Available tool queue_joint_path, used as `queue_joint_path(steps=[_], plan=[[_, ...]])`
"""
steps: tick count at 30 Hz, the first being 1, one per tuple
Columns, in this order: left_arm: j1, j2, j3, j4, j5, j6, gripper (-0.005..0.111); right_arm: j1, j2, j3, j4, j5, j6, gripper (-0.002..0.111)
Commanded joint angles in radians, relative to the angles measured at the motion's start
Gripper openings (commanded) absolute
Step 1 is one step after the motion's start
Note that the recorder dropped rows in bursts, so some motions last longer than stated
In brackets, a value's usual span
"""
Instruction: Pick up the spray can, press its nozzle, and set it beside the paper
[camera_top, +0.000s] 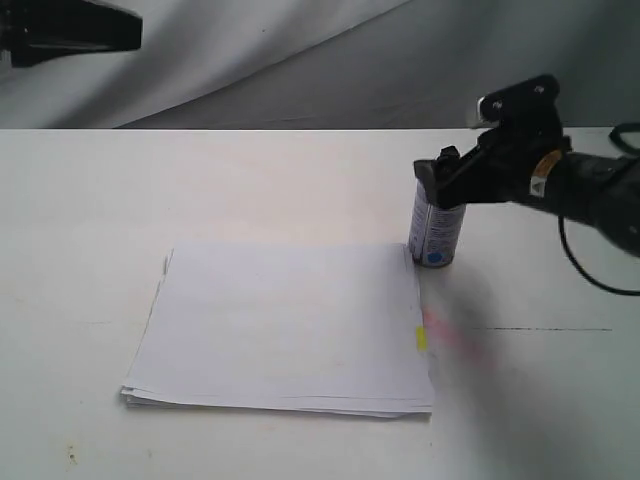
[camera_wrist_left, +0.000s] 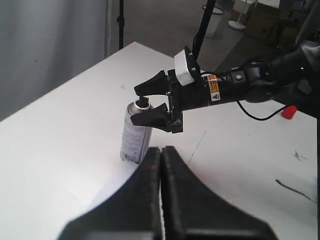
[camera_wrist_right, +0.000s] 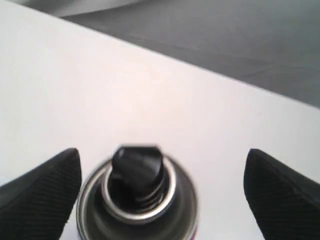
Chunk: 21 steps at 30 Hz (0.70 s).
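The silver spray can (camera_top: 434, 235) stands upright on the white table, right beside the far right corner of the paper (camera_top: 285, 325), whose yellow tab (camera_top: 421, 338) shows on its right edge. My right gripper (camera_top: 442, 182) is open and straddles the can's top. In the right wrist view the black nozzle (camera_wrist_right: 137, 167) sits between the fingers (camera_wrist_right: 40, 192); one finger is close to the rim and the other stands well apart. My left gripper (camera_wrist_left: 161, 150) is shut and empty, held high at the far left (camera_top: 120, 30), looking down on the can (camera_wrist_left: 135, 135).
A faint red smear (camera_top: 452, 340) marks the table right of the paper, with a thin dark line (camera_top: 545, 329) beyond it. The right arm's cable (camera_top: 578, 262) hangs over the right edge. A grey backdrop rises behind the table's far edge.
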Motion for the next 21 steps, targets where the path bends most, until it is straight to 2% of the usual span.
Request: queue_joint_path(steps=[1,4,5,7,8,10,12,14,16,18,21], plan=[[0.025,-0.117,-0.002,-0.066,-0.040,-0.010,0.000,-0.003,-0.220,-0.006,-0.003,0.157,-0.003,0.081],[0.099,-0.228,-0.002,-0.085,-0.028,-0.060,0.000,-0.001,-0.404,-0.006,-0.003,0.280,0.019,0.081],[0.147,-0.303,-0.002,-0.081,-0.005,-0.083,0.000,-0.001,-0.519,-0.006,0.004,0.369,0.036,0.081],[0.195,-0.409,0.000,-0.081,0.008,-0.119,0.000,0.001,-0.694,-0.006,0.042,0.517,0.070,0.079],[0.191,-0.447,0.000,-0.081,0.008,-0.119,0.000,0.001,-0.755,-0.006,0.076,0.576,0.070,0.078],[0.140,-0.512,0.000,-0.045,0.008,-0.133,0.000,0.001,-0.921,-0.006,0.116,0.768,0.054,0.071],[0.081,-0.560,0.001,0.075,0.008,-0.182,0.000,0.001,-1.081,-0.006,0.144,0.955,0.008,0.056],[0.034,-0.602,0.059,0.085,-0.019,-0.194,0.000,0.001,-1.249,-0.006,0.248,1.132,-0.094,0.032],[0.025,-0.628,0.155,0.007,-0.052,-0.135,0.000,0.001,-1.358,-0.006,0.394,1.242,-0.179,0.013],[0.025,-0.647,0.286,-0.104,-0.055,-0.026,0.000,0.001,-1.462,0.000,0.589,1.311,-0.307,0.000],[0.025,-0.662,0.484,-0.333,-0.058,0.195,0.000,-0.001,-1.608,0.064,0.747,1.333,-0.362,0.000]])
